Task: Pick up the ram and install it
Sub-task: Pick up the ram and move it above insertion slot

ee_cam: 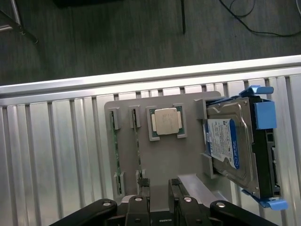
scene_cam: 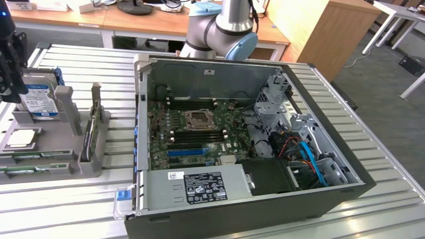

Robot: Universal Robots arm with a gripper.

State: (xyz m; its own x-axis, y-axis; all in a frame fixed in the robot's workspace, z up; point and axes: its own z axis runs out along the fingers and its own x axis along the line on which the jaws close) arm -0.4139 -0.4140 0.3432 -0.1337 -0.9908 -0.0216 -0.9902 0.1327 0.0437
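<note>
The ram (ee_cam: 138, 150) stands on edge in the grey holder (ee_cam: 155, 160); the partly open, empty jaws above the holder could clip the neighbouring stick (ee_cam: 115, 150) if misaligned.

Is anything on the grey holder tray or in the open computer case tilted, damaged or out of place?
Nothing stands out. On the grey holder tray both ram sticks sit straight in their slots, the processor lies square in its recess, and the hard drive stands in its bracket. The computer case shows nothing loose.
</note>
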